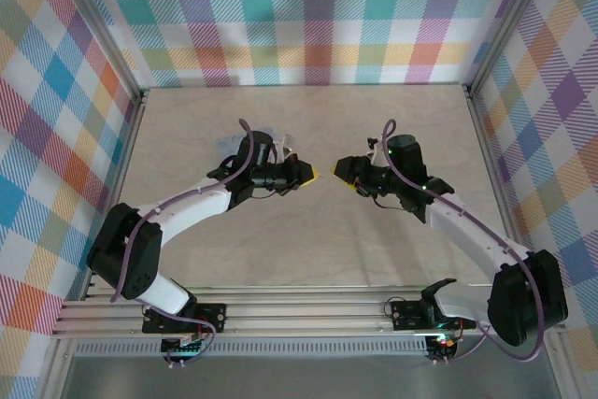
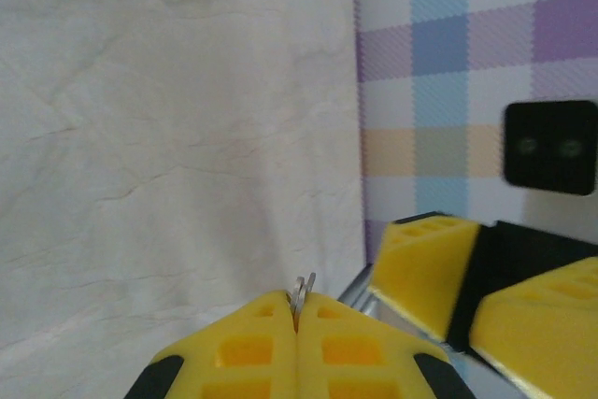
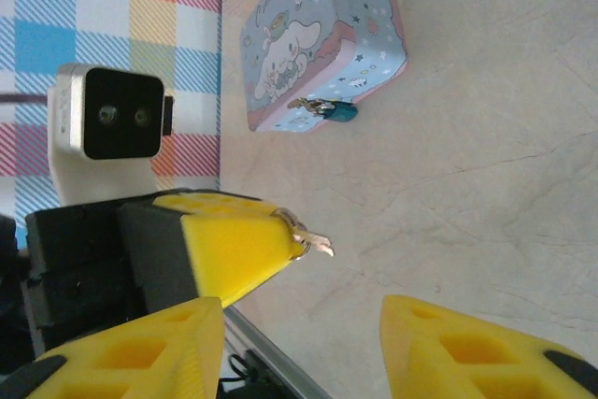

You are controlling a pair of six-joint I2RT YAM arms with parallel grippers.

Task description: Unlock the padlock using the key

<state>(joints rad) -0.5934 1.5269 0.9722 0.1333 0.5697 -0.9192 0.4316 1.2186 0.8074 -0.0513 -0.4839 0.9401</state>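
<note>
The pale bench (image 1: pixel 308 273) spreads across the middle of the top view, walled in by bright checked cloth. On it, both arms reach inward, and their yellow tips face each other near the centre, close together but apart.

A pale-blue tin (image 3: pixel 322 35) with a cartoon lid lies flat on the bench in the upper middle of the right wrist view. In the top view it sits partly hidden under the left arm, left of centre.

The left gripper (image 3: pixel 278 231) has its jaws pressed shut, with no gap between the yellow tips. The right gripper (image 3: pixel 304 310) holds its jaws wide apart with nothing between them, at the bottom of its own view.

The padlock (image 3: pixel 338 112), small and dark blue, hangs at the tin's lower edge, against its side wall.

The key (image 3: pixel 316 243) is pinched in the left jaws. Its thin silvery end pokes out just past the tips, well clear of the padlock.
</note>
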